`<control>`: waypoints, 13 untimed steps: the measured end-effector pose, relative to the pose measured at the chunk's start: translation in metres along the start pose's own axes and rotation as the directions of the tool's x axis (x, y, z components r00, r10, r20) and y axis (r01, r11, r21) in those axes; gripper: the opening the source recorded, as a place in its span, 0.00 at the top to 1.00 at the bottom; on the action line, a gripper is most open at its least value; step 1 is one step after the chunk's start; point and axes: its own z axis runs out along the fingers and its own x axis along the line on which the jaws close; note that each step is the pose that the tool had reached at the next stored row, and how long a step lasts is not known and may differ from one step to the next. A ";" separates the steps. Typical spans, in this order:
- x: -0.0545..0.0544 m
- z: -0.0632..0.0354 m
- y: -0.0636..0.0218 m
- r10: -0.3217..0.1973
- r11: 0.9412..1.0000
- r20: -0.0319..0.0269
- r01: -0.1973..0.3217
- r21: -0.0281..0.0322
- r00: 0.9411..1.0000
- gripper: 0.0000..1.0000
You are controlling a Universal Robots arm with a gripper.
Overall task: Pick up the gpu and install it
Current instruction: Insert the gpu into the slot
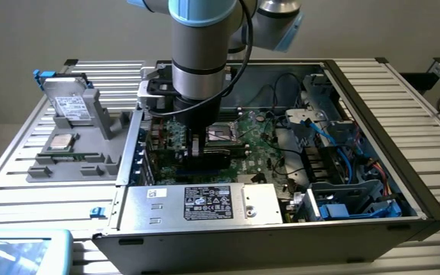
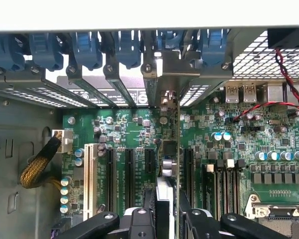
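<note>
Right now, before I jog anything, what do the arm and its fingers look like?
The arm is a silver-grey cylinder with a black ring and pale blue joint caps; a black cable runs down beside it. The fingers are black, jointed link bars fastened with silver screws.

gpu (image 2: 165, 199) near end cut off at picture edge, arm (image 1: 199, 51) top cropped, power supply label (image 1: 208, 203) print unreadable
</note>
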 end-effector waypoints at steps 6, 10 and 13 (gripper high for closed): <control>0.000 0.0001 0.0000 -0.011 1.000 0.000 0.011 0.000 1.000 0.71; 0.001 0.0000 -0.0001 -0.020 1.000 0.001 0.020 0.000 1.000 0.71; 0.001 0.0000 -0.0001 -0.023 1.000 0.001 0.023 0.000 1.000 0.71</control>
